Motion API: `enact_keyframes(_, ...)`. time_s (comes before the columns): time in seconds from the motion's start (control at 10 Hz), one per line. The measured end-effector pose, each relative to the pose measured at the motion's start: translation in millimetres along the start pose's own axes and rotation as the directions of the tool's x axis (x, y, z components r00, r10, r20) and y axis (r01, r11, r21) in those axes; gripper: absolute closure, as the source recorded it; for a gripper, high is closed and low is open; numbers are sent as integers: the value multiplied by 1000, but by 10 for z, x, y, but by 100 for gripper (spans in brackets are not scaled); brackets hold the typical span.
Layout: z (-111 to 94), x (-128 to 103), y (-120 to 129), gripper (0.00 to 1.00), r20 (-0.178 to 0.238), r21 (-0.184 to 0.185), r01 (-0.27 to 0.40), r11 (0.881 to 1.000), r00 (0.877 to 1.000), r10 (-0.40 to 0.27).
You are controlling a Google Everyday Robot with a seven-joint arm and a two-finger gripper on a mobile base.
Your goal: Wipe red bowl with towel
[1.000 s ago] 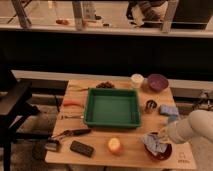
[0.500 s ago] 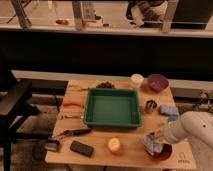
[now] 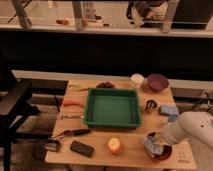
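Far left of the gripper, off the table (image 3: 125,150): a dark chair or cart frame (image 3: 15,107) beside the table's left edge. On the table's left part, well away from the gripper: an orange-handled tool (image 3: 72,103), a thin metal utensil (image 3: 70,117), a dark-handled tool (image 3: 75,133), a small grey thing (image 3: 51,145) at the front left corner, and a flat black rectangular item (image 3: 81,148) just right of it. Left of the gripper at about the same depth, near the front edge: an orange round fruit (image 3: 115,145). Behind that, centre of table, up-left of the gripper: a green tray (image 3: 112,107), nothing seen inside. Behind the tray, some dark brown clumps (image 3: 105,85), too small to identify.

The gripper (image 3: 156,140) is at the front right of the table, low over the red bowl (image 3: 162,152), pinched shut on the towel (image 3: 150,145). The towel is bunched, pale blue-grey, lying over the left rim and inside of the red bowl, directly under and just left of the fingertips. Exact finger contact is hard to see. The red bowl sits near the front right corner; its dark-red right inside and parts of its rim show past the cloth. The white arm (image 3: 192,129) comes in from the right edge.

Behind the gripper: a small dark metal cup (image 3: 150,106), a blue pad (image 3: 169,110) just right of it. Far behind: a white cup (image 3: 137,80) and a purple bowl (image 3: 158,82).
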Motion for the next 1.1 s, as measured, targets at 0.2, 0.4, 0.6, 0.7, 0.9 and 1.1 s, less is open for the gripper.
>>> enact_keyframes(0.2,-20,14,132,100,-8,-32,-3,999,1000,3)
enact_keyframes(0.4,-29,54,253,100,-17,-57,-9,998,1000,8)
enact_keyframes(0.6,-55,143,297,100,-32,-61,-21,998,999,19)
enact_keyframes(0.7,-76,202,297,100,-45,-55,-24,998,999,21)
enact_keyframes(0.9,-91,250,224,100,-63,-26,-15,1000,998,14)
enact_keyframes(1.1,-88,261,88,100,-90,3,11,1000,996,-11)
